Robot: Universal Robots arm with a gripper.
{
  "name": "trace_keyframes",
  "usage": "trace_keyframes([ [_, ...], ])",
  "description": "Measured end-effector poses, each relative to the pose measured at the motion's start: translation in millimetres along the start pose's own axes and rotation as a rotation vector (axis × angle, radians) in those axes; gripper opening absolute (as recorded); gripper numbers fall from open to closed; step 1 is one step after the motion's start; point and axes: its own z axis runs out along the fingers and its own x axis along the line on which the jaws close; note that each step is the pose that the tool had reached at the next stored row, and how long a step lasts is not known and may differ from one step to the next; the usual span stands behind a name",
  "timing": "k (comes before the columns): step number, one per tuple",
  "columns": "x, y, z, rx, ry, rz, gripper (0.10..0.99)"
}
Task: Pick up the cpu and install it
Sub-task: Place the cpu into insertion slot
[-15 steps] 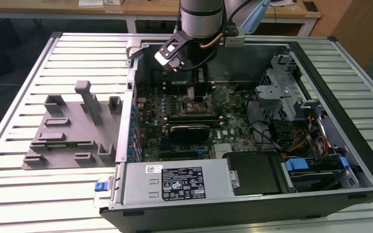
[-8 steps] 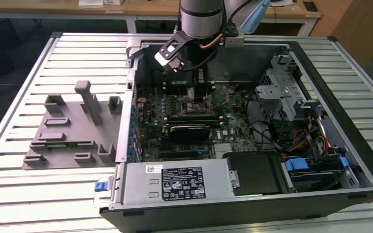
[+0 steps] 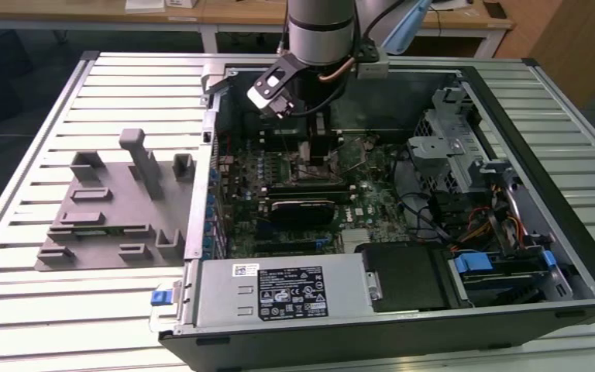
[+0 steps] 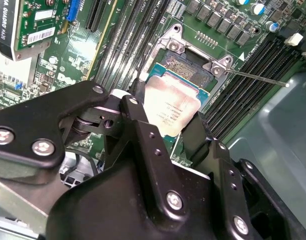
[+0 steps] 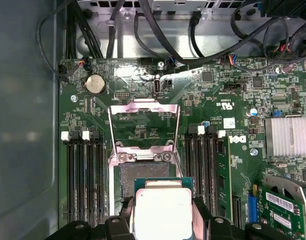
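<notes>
Gripper, upper-centre in the exterior view, pinches the cpu by its edges, partly over the open socket; risk: lowered off-centre or tilted, it could jam and damage the socket.

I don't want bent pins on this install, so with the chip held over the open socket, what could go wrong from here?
1. The small square silvery-topped cpu, pinched between the black fingers, hangs only partly over the dark open socket; lowered off-line, it could damage the contacts.
2. The raised metal load plate and thin wire lever stand close by; the fingers might catch them.
</notes>
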Motion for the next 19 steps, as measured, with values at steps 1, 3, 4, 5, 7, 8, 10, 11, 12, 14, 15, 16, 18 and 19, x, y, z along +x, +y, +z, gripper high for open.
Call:
trace_keyframes([
  [1,0.3,0.0,0.6,0.0,0.0001,-0.001,0.541],
  [3,0.9,-0.1,1.6,0.0,0.0,-0.003,0.541],
  [4,1.1,-0.1,2.0,0.0,0.0002,-0.004,0.541],
  [5,1.1,-0.1,2.0,0.0,0.0001,-0.004,0.541],
  [7,1.2,-0.2,2.7,0.0,0.0003,-0.004,0.541],
  [8,1.2,-0.2,3.6,0.0,0.0002,-0.004,0.541],
  [10,1.3,-0.3,5.7,0.0,-0.0001,-0.004,0.541],
  [11,1.3,-0.4,6.5,0.0,-0.0001,-0.004,0.541],
  [12,1.3,-0.4,7.1,0.0,-0.0001,-0.004,0.541],
  [14,1.5,-0.5,8.7,0.0,-0.0001,-0.004,0.541],
  [15,1.6,-0.6,9.6,0.0,-0.0002,-0.004,0.541],
  [16,1.7,-0.6,10.3,0.0,-0.0001,-0.005,0.541],
  [18,2.2,-0.8,11.5,0.0,0.0001,-0.009,0.541],
  [19,2.8,-0.8,12.1,-0.001,0.0002,-0.012,0.541],
])
